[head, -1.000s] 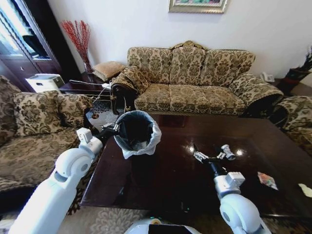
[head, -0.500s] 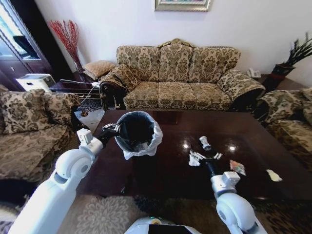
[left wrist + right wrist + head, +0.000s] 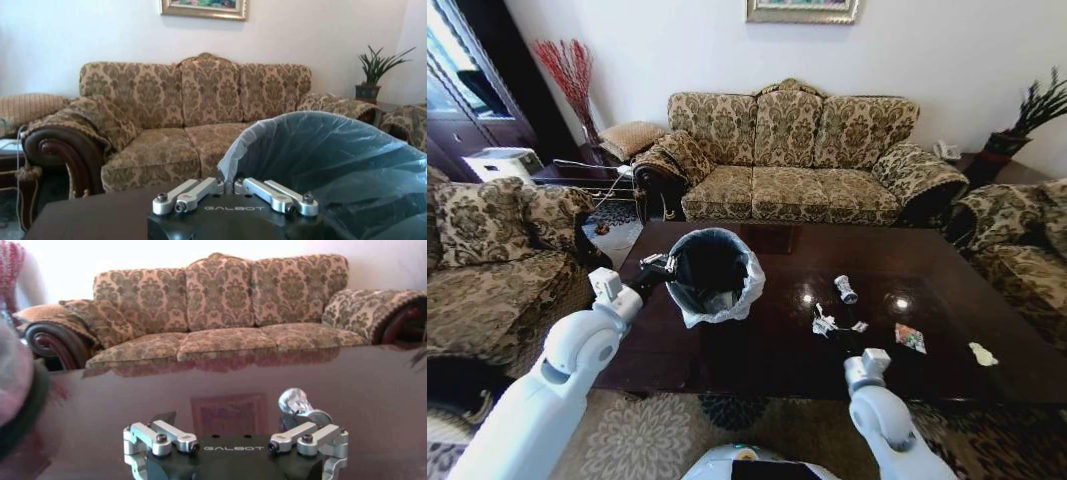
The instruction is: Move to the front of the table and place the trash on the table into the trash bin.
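Nearest the robot, the right gripper [image 3: 835, 327] hangs low over the near half of the table [image 3: 757, 355], its fingers spread wide and empty in the right wrist view, with the small silver can [image 3: 296, 404] lying just beyond them on the glossy top. A crumpled white tissue [image 3: 823, 324] sits right by the fingertips in the head view; farther right lie a colourful wrapper [image 3: 910, 338] and another pale scrap [image 3: 983, 354] near the table's edge. To the left, the left gripper [image 3: 233, 196] looks closed on the rim of the trash bin [image 3: 710, 272], pinching the liner bag and holding the bin up over the table's left part. The risks follow from this: the can is round and lies on its side on a slick surface, so an off-centre closing of the fingers would likely send it rolling away; the tissue is light and could be pushed aside instead of caught. The bin hangs from a pinch on rim and thin plastic, so a slip of the bag could tilt or drop it. Compared with a second ago, the view has hardly changed, and the right gripper has come down lower over the table, while the bin remains held in the same grip.
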### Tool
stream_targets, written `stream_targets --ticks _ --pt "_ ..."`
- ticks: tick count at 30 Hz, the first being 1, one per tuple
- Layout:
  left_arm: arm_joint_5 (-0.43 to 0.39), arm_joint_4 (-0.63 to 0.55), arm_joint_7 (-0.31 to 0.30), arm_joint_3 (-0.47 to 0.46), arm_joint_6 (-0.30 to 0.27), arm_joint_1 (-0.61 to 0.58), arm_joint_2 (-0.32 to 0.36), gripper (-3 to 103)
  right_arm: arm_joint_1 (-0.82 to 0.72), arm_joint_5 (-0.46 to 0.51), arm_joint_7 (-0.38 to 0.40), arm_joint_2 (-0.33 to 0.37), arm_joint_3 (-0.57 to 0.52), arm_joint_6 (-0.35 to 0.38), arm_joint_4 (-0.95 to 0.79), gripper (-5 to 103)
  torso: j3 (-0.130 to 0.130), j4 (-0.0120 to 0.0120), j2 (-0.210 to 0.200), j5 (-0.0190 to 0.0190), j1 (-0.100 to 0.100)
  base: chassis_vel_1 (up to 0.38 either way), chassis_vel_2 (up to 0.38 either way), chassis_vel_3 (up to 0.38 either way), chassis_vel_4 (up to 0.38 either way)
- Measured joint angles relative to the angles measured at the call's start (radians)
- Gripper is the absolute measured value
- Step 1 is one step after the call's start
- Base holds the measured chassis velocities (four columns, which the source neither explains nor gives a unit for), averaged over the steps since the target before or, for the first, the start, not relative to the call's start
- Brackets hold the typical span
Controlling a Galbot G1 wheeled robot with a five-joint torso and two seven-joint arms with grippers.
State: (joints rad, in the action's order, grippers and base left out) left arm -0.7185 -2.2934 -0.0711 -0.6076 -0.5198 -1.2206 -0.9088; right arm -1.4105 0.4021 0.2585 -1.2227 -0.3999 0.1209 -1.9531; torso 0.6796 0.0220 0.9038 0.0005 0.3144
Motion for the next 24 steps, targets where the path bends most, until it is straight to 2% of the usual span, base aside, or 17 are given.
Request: stream_targets --ticks 6,18,22,24 --pt "-0.001 -0.011 -0.008 -0.006 0.002 -0.029 -0.001 3 0.064 0.031 0.023 -0.028 0.004 0.019 0.102 100 0.0 0.0002 0.0 -0.0007 0.0 0.0 0.0 0.0 0.0" --pt "-0.005 -0.005 -0.007 0.006 0.003 -0.015 0.002 3 0.091 0.052 0.011 -0.034 0.018 0.021 0.204 101 0.0 -0.0001 0.0 -0.0006 0.0 0.0 0.0 0.0 0.0" --pt "-0.007 -0.003 -0.004 0.007 0.003 -0.016 -0.006 3 0.105 0.05 0.006 -0.035 0.025 0.013 0.238 84 0.0 0.0 0.0 -0.0006 0.0 0.0 0.0 0.0 0.0" --pt "-0.008 -0.003 -0.002 0.007 0.003 -0.017 -0.006 3 0.107 0.049 0.006 -0.037 0.026 0.011 0.246 84 0.0 -0.0001 0.0 -0.0005 0.0 0.0 0.0 0.0 0.0"
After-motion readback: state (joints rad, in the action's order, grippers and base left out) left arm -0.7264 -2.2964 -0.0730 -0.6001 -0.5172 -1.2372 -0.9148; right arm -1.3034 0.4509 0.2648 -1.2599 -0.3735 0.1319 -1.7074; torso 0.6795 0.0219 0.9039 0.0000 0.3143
